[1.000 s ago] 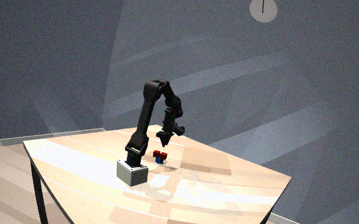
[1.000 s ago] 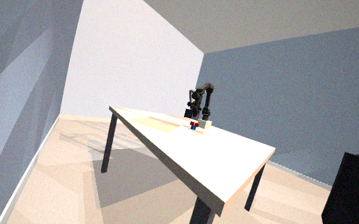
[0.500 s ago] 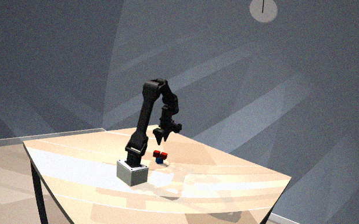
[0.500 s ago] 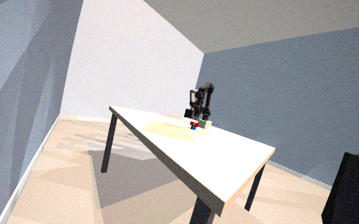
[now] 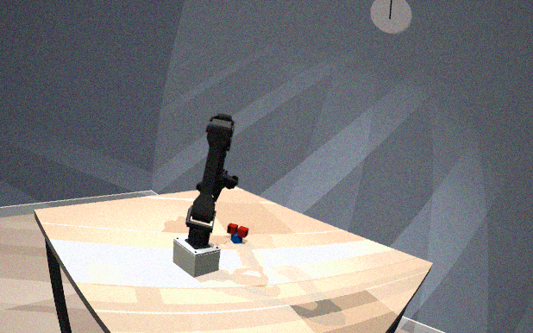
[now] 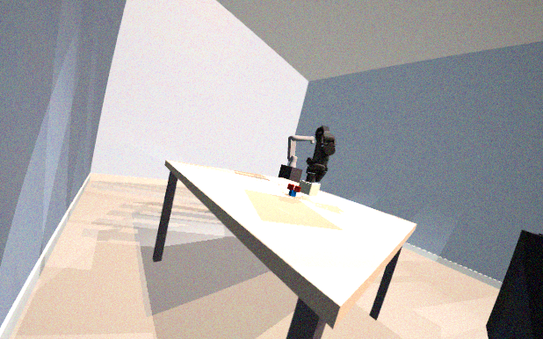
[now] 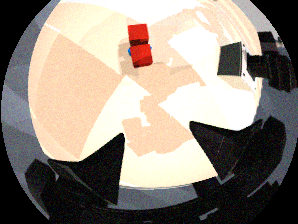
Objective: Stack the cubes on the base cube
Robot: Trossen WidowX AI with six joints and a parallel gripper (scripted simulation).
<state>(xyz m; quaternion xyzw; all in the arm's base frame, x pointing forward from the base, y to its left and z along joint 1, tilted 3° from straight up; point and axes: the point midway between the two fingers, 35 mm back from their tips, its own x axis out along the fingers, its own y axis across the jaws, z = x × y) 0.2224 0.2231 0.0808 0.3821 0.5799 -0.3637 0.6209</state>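
Two red cubes sit atop the blue cube — the gripper, well apart, is spread wide, pinching nothing.

Pale wooden table, white disc on grey wall, black pedestal

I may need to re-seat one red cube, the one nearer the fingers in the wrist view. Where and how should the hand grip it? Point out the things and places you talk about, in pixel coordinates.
I'd take the nearer red cube [image 7: 142, 55] from above, fingers on two opposite upright faces, neither facing its red neighbour [image 7: 138, 34]. Its sides are flat, and the narrow gap between the cubes leaves little finger room. It overhangs the blue base cube [image 5: 236, 238] [image 6: 293, 193], so pressing down might tip it.
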